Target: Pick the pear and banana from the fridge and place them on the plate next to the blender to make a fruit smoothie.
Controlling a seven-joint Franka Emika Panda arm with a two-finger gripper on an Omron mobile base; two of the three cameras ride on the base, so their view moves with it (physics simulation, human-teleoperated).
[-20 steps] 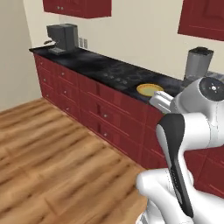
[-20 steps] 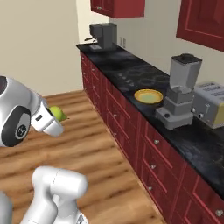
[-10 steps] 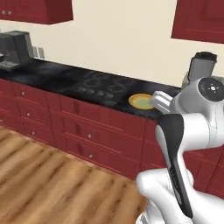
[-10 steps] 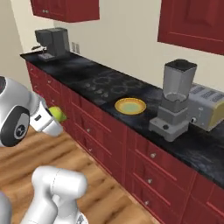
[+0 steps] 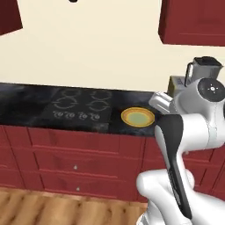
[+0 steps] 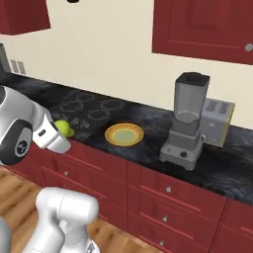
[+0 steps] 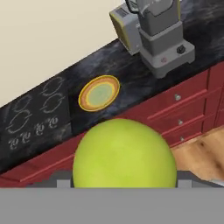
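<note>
Nearest, the gripper (image 6: 63, 129) is clamped on the green pear (image 7: 124, 154) above the wood floor (image 5: 39, 208), then red drawers (image 6: 168, 190), then the black counter (image 6: 232, 165) with cooktop (image 5: 79, 105), yellow plate (image 6: 124, 134) and blender (image 6: 186, 121), below red wall cabinets (image 6: 202, 27).

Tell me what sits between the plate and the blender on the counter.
Nothing: in the right base view, only bare dark counter lies between the plate and the blender. The hand view shows the same gap.
</note>
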